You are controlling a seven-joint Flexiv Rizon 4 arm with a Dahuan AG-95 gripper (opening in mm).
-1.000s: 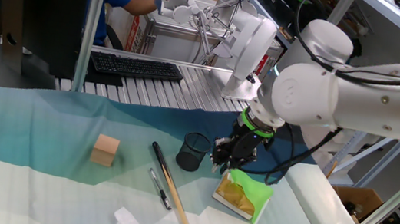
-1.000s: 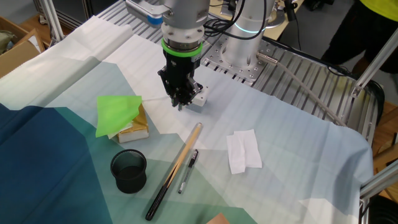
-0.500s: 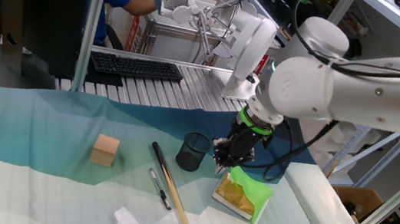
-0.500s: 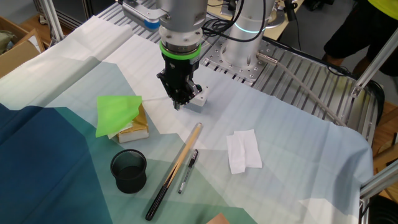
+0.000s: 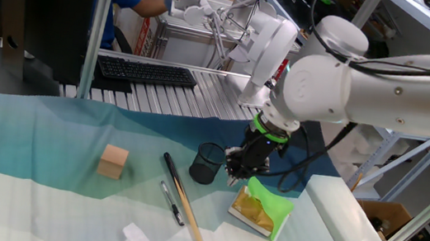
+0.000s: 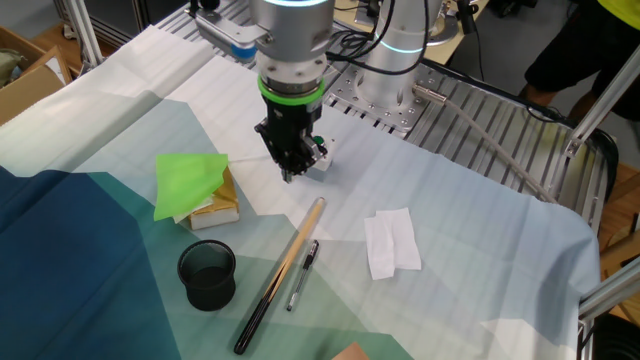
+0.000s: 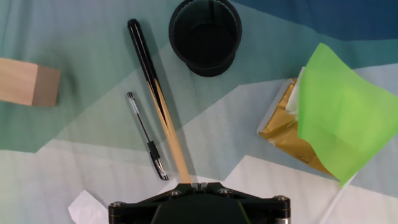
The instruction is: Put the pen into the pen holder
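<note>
The pen (image 7: 144,135) is slim and black with a silvery tip and lies flat on the cloth, just left of a long tan stick (image 7: 158,99). It also shows in one fixed view (image 5: 172,203) and the other fixed view (image 6: 303,274). The pen holder (image 7: 205,34), a small black mesh cup, stands upright and empty; it also shows in both fixed views (image 5: 208,163) (image 6: 207,274). My gripper (image 6: 288,172) hovers above the cloth between the holder and a green-topped box, its fingers pressed together and holding nothing. It also shows in one fixed view (image 5: 235,173).
A tan wooden cube (image 5: 113,161) sits to the left. A gold box under green paper (image 7: 339,112) lies right of the gripper. A small white block (image 6: 320,158) and a white paper slip (image 6: 391,240) lie on the cloth. The metal table edge runs behind.
The arm has shifted a little to the left in one fixed view, with the gripper still shut and empty. The pen, stick and holder have not moved.
</note>
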